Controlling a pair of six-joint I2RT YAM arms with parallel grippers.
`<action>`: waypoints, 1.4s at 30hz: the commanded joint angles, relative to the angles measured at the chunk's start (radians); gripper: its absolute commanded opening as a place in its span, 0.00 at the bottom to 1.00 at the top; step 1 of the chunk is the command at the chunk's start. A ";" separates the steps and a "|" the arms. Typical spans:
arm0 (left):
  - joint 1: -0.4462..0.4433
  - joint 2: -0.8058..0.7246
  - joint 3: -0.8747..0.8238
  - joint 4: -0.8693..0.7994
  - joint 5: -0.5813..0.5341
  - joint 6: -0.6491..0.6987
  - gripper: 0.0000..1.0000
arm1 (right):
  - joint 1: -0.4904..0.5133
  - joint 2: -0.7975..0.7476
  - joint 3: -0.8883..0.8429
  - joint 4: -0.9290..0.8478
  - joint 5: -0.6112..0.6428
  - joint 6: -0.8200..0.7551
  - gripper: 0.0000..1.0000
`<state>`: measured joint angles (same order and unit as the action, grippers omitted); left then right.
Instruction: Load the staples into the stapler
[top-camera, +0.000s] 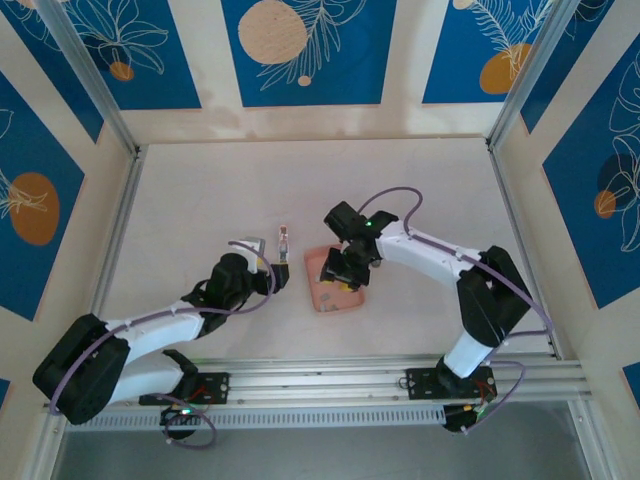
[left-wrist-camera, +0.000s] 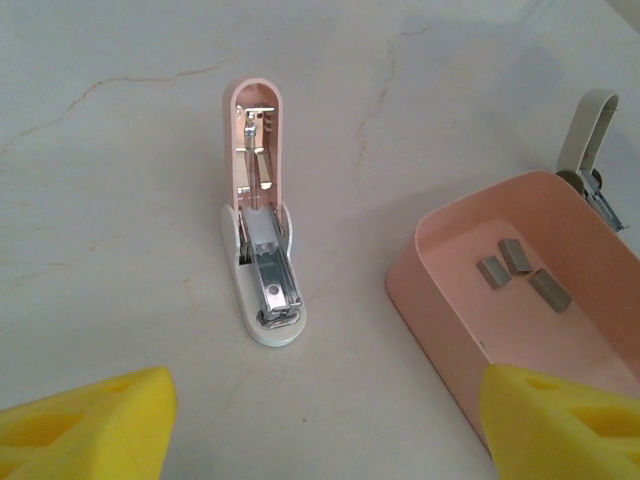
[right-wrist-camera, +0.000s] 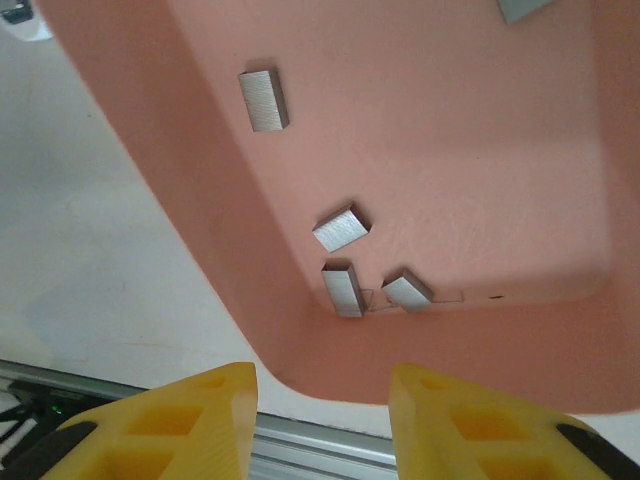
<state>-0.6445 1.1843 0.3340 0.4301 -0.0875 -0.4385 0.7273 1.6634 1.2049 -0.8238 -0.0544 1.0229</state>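
Hovering parted and empty over the pink tray (right-wrist-camera: 470, 150), my right gripper (right-wrist-camera: 322, 415) looks down on the staples (right-wrist-camera: 341, 228) lying loose on its floor. My left gripper (left-wrist-camera: 320, 425) is spread wide, holding nothing, facing the stapler (left-wrist-camera: 268, 270), which is hinged open on the table (left-wrist-camera: 120, 200) beside the tray.

One stapler (left-wrist-camera: 264, 262) on the table, one pink tray (right-wrist-camera: 150, 140). Counting staples (right-wrist-camera: 340, 228) from the right wrist view: one, two, three, four, five strips. Add one whitish oblong object (left-wrist-camera: 588, 128).
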 joint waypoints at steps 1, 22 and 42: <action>-0.005 0.019 -0.010 0.007 -0.009 0.005 0.79 | 0.006 0.062 0.061 -0.084 -0.070 0.101 0.40; 0.006 0.102 -0.013 0.033 0.000 0.095 0.82 | 0.023 0.228 0.063 -0.030 -0.148 0.291 0.40; 0.034 0.011 -0.043 -0.018 0.023 0.118 0.83 | 0.026 0.281 0.055 0.003 -0.094 0.344 0.38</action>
<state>-0.6220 1.2179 0.3050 0.4267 -0.0792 -0.3458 0.7528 1.9232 1.2663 -0.8024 -0.1677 1.3418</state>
